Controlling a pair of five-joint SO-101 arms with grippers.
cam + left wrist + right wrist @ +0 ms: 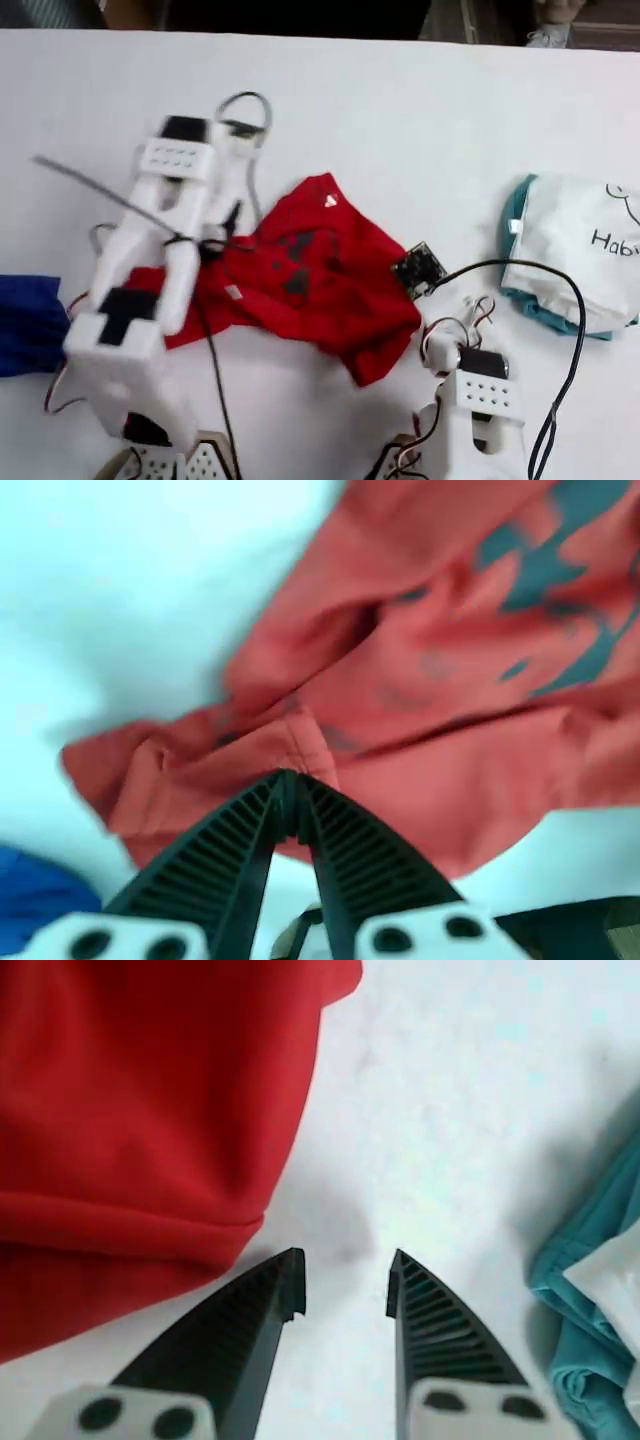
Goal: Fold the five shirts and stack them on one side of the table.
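Pinching with the left gripper (292,780), jaws fully together, on a raised ridge of the red shirt (430,680) near its edge on the blue shirt (30,900) side. Hovering with the right gripper (345,1280), jaws parted a moderate way and gripping nothing, over bare table (450,1110) just off the red shirt's opposite edge, between it and the white and teal shirts (590,1300).

Noting the red shirt lying crumpled and unfolded, one part reaching under the left arm (150,270). Flanking it well apart: the blue shirt on one side, the white shirt folded and stacked on the folded teal one on the other.

Judging the fabric as light, limp and not slippery. Expecting it to drape and bunch rather than slide flat, with a single pinch dragging wrinkles along. Probably better taking hold at hem corners or shoulder seams, one gripper at each, for spreading before folding.

Failing to tell whether the pinch is catching one layer or several. Struggling to sort sleeves, collar and hem in the rumpled cloth, with the left arm covering part of it from above. Seeing the blue shirt and the white and teal shirts cut off at the frame edges. Counting four shirts of the five.
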